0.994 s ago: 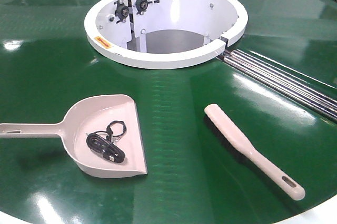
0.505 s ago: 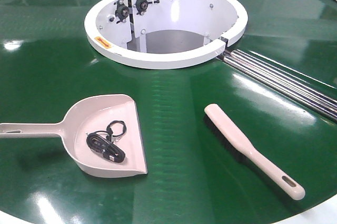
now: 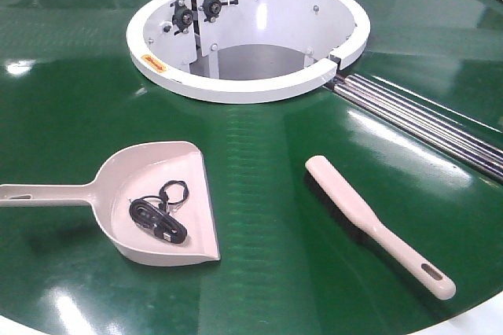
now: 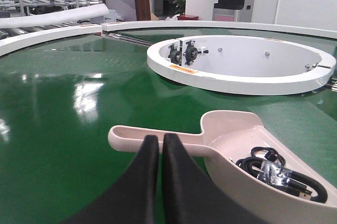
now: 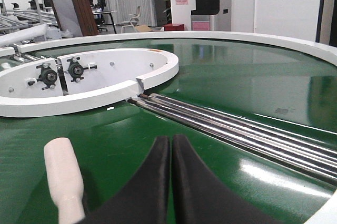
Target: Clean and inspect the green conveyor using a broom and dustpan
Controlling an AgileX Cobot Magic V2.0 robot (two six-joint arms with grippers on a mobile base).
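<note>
Left tool (image 4: 156, 141) fingers pressed together, empty; right tool (image 5: 169, 142) likewise closed, empty.

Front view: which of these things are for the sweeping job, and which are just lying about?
For the job:
- green conveyor
- broom
- dustpan
- black cable bundle, lying in the dustpan

Just there:
- white ring hub
- silver rails

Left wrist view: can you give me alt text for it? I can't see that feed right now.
The left pincer, shut and empty, is held level well above the green conveyor, just short of the dustpan handle. The pan holds a coiled black cable. Behind it sits the white ring hub.
</note>
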